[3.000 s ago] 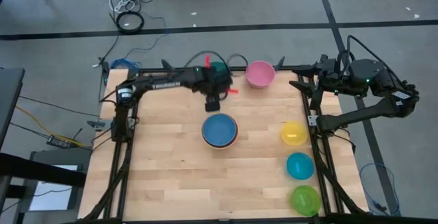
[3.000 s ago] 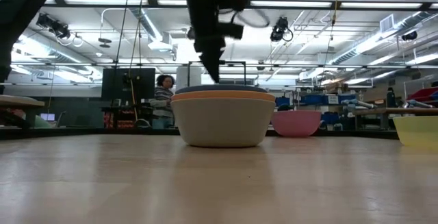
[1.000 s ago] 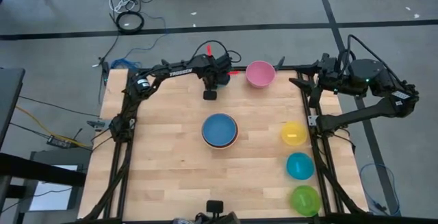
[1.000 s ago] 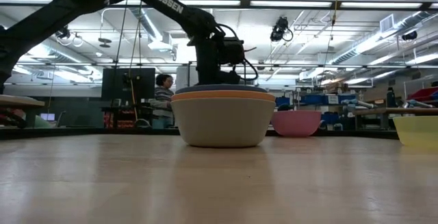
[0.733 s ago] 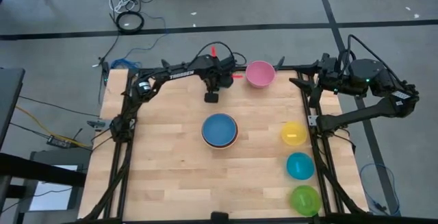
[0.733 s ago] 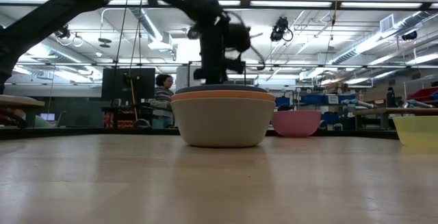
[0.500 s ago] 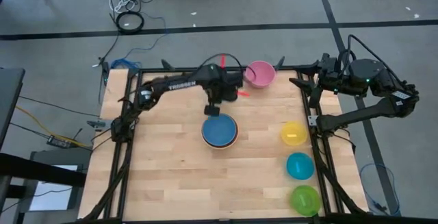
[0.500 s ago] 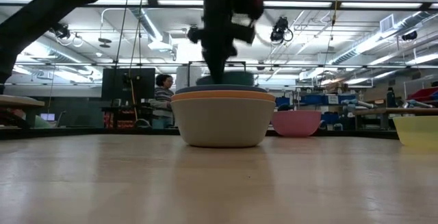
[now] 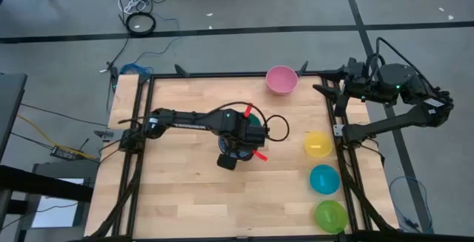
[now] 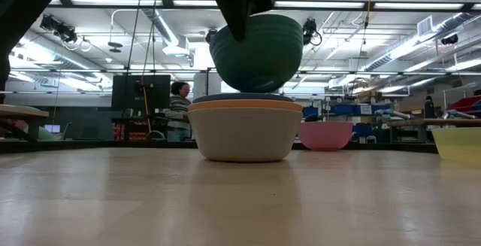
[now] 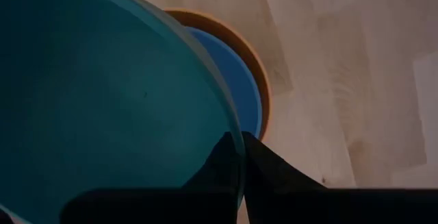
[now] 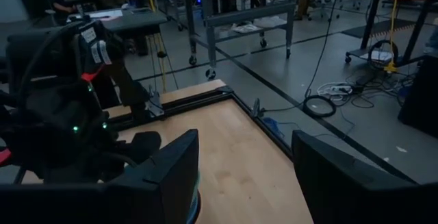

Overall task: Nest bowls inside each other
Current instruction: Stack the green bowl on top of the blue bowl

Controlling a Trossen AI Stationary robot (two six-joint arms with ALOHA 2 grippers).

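The teal bowl (image 10: 257, 54) hangs just above the stack of bowls (image 10: 244, 129) at the table's middle, with my left gripper (image 11: 239, 145) shut on its rim. The stack has a grey-white bowl outside, then an orange rim (image 11: 263, 73) and a blue bowl (image 11: 236, 80) inside; it rests on its base on the table. Along the right edge stand yellow (image 9: 318, 144), cyan (image 9: 324, 179) and lime green (image 9: 330, 216) bowls, and a pink bowl (image 9: 281, 80) stands at the far edge. My right gripper (image 12: 246, 155) waits open at the far right. My left gripper pinches the teal bowl's rim (image 11: 236, 125) with one finger (image 11: 219, 166) inside the bowl and the other finger (image 11: 274, 172) outside. The fingers come from above, pointing down. The bowl hangs lifted clear, mouth up and slightly tilted, above the stack.
Bare wooden table lies left and near of the stack (image 9: 178, 190). Black frame rails (image 9: 137, 160) run along the table's left and right edges. The low view shows a person far behind the table in the room.
My left gripper has swung from the table's far edge toward the middle and risen, rolling a little. It has carried the teal bowl along, lifted clear of the table, so the bowl now hangs over the stack. The stack has stayed in place.
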